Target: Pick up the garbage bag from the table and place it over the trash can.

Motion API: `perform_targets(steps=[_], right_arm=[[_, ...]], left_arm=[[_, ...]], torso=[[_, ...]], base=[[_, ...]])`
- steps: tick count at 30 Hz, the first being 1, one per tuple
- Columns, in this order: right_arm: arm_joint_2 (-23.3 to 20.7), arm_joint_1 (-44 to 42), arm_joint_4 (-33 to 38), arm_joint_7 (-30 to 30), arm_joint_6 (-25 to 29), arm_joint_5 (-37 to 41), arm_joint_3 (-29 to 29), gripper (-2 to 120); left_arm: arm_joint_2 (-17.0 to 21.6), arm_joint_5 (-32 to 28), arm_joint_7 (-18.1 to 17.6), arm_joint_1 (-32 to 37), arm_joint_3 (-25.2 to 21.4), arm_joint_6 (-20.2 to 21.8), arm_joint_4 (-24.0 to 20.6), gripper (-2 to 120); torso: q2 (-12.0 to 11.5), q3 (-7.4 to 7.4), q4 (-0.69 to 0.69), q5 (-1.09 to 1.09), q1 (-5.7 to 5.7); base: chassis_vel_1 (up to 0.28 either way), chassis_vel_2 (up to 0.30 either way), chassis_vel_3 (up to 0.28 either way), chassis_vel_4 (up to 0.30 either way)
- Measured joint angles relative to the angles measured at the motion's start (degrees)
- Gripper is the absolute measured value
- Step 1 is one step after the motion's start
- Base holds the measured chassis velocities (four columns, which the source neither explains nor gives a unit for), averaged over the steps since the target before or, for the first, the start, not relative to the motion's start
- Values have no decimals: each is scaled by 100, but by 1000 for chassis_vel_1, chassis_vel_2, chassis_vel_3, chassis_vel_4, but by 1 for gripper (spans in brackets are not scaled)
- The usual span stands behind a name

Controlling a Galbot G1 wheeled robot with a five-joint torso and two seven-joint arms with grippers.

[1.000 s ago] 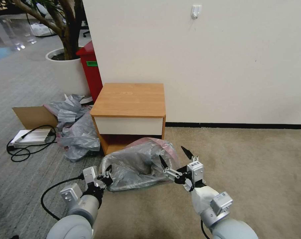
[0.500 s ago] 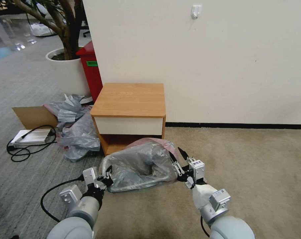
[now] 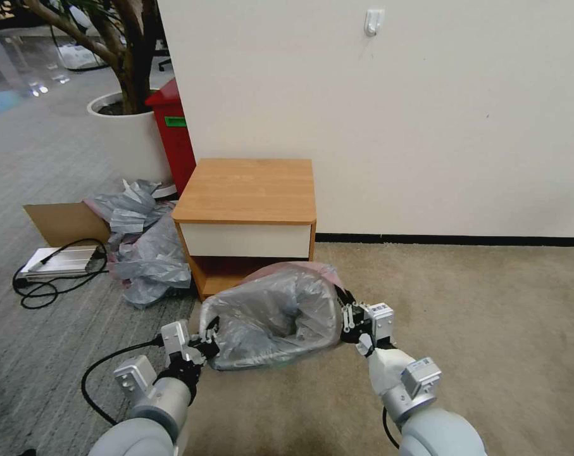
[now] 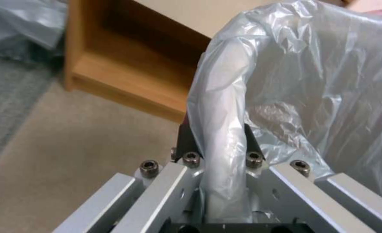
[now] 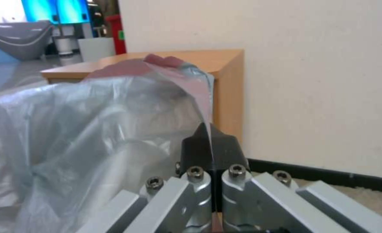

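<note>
Both pairs of jaws are closed on plastic. At the left gripper (image 3: pixel 205 334) the trash can's rim, with the garbage bag (image 3: pixel 274 313) over it, is clamped between the dark fingers (image 4: pixel 184 140), as is seen in the left wrist view. At the right gripper (image 3: pixel 345 315) a thin edge of the bag, with its pink-red band, is pinched between the tightly shut fingers (image 5: pixel 199 147). The bag is held stretched between the two grippers, low over the beige carpet (image 3: pixel 464 329) and just in front of the bench (image 3: pixel 249 190), with its mouth open upward. Of the trash can, only the rim can be made out through the plastic. A heap of grey bags (image 3: pixel 144 250) is lying on the floor to the left of the bench.
</note>
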Motion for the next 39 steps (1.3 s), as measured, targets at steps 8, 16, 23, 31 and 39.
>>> perform_targets(steps=[8, 16, 23, 31, 39], right_arm=[[-104, -20, -248, -2, 74, 68, 283, 0], [-49, 68, -634, -8, 153, 41, 273, 0], [-16, 135, -933, -1, 208, -75, 217, 0], [43, 118, -994, 100, 300, -299, 129, 7], [31, -288, -437, -156, 360, -539, 176, 40]], left_arm=[[-21, -80, 298, 17, -15, -106, -81, 3], [-141, -514, 334, 42, 33, -226, -211, 3], [-203, -707, 320, 64, 59, -218, -330, 3], [-206, -518, 50, 10, 61, -176, -275, 3], [-253, -305, -386, -248, -99, -146, -58, 3]], torso=[[0, 0, 0, 0, 0], [0, 0, 0, 0, 0], [0, 0, 0, 0, 0], [0, 0, 0, -1, 0], [0, 0, 0, -1, 0]], base=[[0, 0, 0, 0], [0, 0, 0, 0], [0, 0, 0, 0], [0, 0, 0, 0], [0, 0, 0, 0]])
